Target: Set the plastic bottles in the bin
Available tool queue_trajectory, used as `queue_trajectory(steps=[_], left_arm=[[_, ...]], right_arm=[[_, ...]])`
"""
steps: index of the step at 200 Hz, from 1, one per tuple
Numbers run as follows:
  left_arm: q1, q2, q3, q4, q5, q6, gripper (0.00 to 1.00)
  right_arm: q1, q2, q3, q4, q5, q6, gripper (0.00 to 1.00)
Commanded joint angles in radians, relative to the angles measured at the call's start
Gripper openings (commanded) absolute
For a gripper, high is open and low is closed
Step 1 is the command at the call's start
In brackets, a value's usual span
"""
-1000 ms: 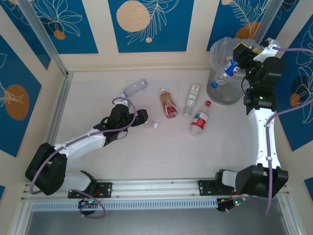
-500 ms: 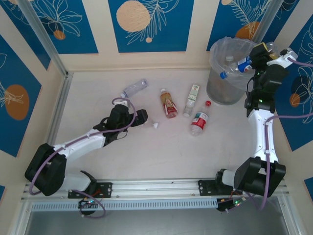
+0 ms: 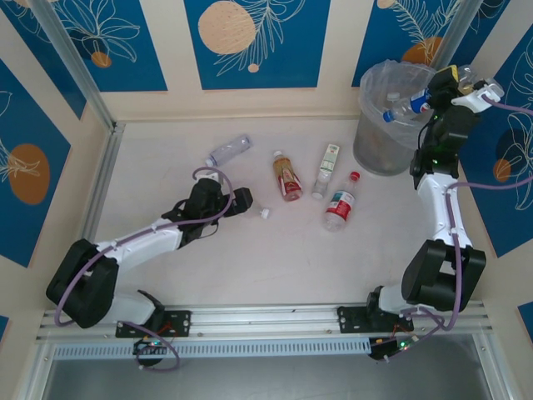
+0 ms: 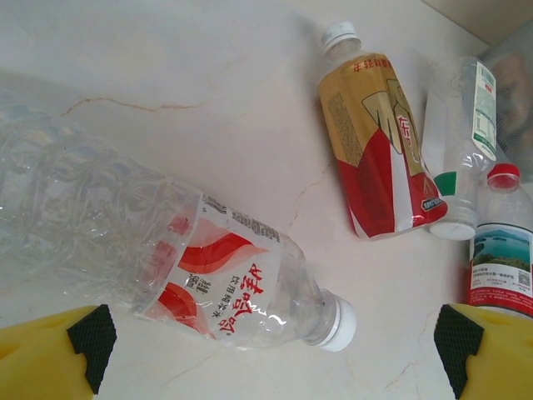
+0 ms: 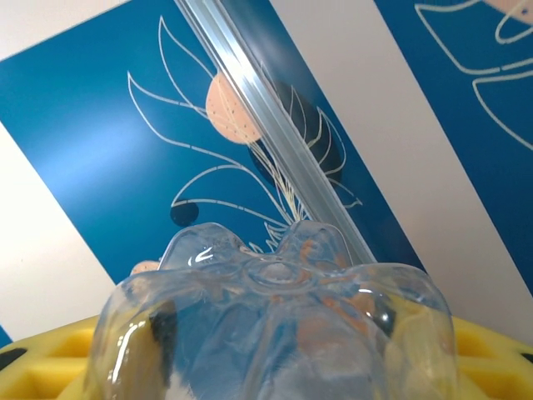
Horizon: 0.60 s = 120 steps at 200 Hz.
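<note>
Pale marble counter [image 3: 150, 167], blue panel walls. We see the right pincer [image 3: 444, 82] clamped on the base of a clear bottle [image 3: 410, 106], over the bin [image 3: 376, 158] at the far right corner; left pincer [image 3: 243, 202] jaws wide apart, a red-labelled bottle [image 4: 225, 283] lying in front of them. We judge it light, crushable and slick: grip mid-body.

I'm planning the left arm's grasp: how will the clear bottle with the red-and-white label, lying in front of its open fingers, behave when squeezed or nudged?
The red-and-white bottle looks empty and see-through, so probably very light. Its crinkled wall will likely buckle under a squeeze. Lying on its side on the smooth table, it may roll or skid if nudged.
</note>
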Motion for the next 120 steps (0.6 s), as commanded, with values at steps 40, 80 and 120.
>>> queue_trajectory(steps=[40, 80, 120], left_arm=[[0.01, 0.032, 0.034, 0.028, 0.03, -0.018, 0.99], [0.01, 0.038, 0.029, 0.037, 0.042, -0.025, 0.99], [0.009, 0.03, 0.019, 0.018, 0.03, -0.023, 1.0]], right_arm=[[-0.047, 0.009, 0.048, 0.036, 0.049, 0.259, 0.5], [0.032, 0.045, 0.027, 0.177, 0.111, -0.06, 0.51], [0.118, 0.12, 0.04, 0.362, 0.142, -0.397, 0.55]])
